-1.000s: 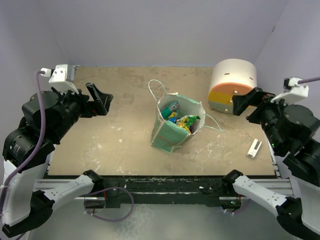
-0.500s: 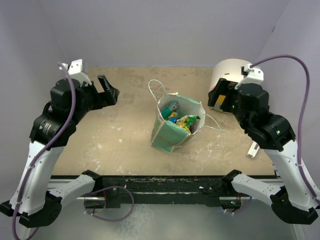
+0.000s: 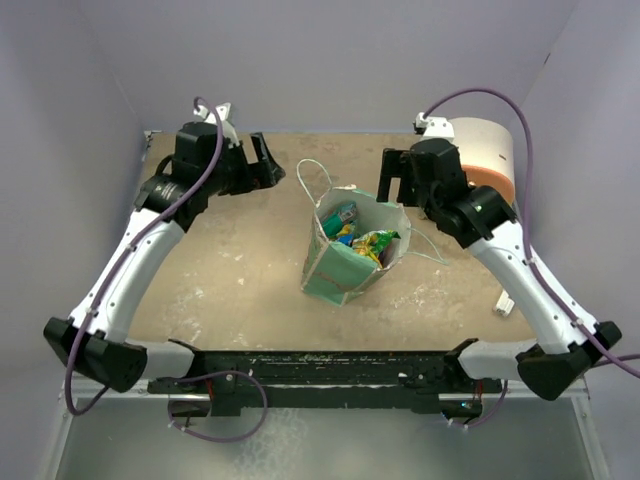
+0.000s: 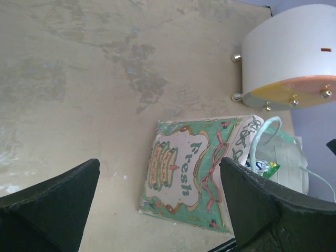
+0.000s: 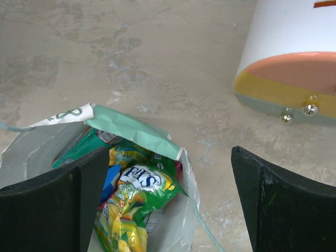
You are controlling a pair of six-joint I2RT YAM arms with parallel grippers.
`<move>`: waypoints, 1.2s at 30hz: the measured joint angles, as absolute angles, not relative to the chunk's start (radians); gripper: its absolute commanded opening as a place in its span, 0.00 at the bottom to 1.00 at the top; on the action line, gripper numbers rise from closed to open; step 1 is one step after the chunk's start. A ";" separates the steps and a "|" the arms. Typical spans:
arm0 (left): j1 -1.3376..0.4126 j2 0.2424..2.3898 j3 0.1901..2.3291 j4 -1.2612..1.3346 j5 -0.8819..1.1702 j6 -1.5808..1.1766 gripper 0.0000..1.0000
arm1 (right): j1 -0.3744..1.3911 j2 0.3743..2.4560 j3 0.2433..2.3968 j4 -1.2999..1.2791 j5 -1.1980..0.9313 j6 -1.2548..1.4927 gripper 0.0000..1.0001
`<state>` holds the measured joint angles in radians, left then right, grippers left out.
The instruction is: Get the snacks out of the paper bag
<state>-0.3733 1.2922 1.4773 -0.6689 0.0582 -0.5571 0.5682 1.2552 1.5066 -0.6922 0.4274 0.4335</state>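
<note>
The mint-green paper bag (image 3: 335, 270) stands open in the middle of the table. Several snacks (image 3: 368, 241) lie inside it. The right wrist view shows a yellow-green packet (image 5: 137, 195), a teal packet (image 5: 79, 150) and the bag's folded rim (image 5: 134, 130). The left wrist view shows the bag's patterned side (image 4: 186, 173) and a bit of a packet (image 4: 265, 167). My left gripper (image 3: 266, 165) is open and empty, above the table left of the bag's far side (image 4: 159, 164). My right gripper (image 3: 396, 184) is open and empty, just above the bag's right rim (image 5: 170, 152).
A cream-orange-yellow cylinder (image 3: 486, 152) stands at the far right, close behind my right arm; it also shows in the right wrist view (image 5: 294, 58) and the left wrist view (image 4: 294, 58). A small white block (image 3: 507, 302) lies near the right edge. White string handles (image 3: 314, 176) loop out from the bag.
Both arms have swung down and inward from the table's sides to the far middle, ending on either side of the bag. The bag and snacks have not moved.
</note>
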 measured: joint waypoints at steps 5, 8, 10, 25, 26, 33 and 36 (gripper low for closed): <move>-0.391 1.423 1.506 -0.623 0.156 -0.591 0.99 | 0.560 1.320 1.537 -0.688 0.426 0.396 1.00; -0.430 1.510 1.561 -0.612 0.204 -0.595 0.99 | 0.541 1.335 1.552 -0.678 0.418 0.384 1.00; -0.455 1.557 1.600 -0.610 0.232 -0.595 0.99 | 0.522 1.335 1.552 -0.669 0.399 0.377 1.00; -0.466 1.413 1.648 -0.645 0.212 -0.516 0.99 | 0.383 1.324 1.546 -0.653 0.295 0.374 1.00; -0.466 1.385 1.648 -0.643 0.209 -0.510 0.99 | 0.384 1.323 1.546 -0.653 0.293 0.374 1.00; -0.472 1.401 1.768 -0.635 0.278 -0.479 0.99 | 0.383 1.311 1.546 -0.653 0.292 0.376 1.00; -0.482 1.449 1.758 -0.632 0.324 -0.480 0.99 | 0.383 1.298 1.546 -0.653 0.293 0.376 1.00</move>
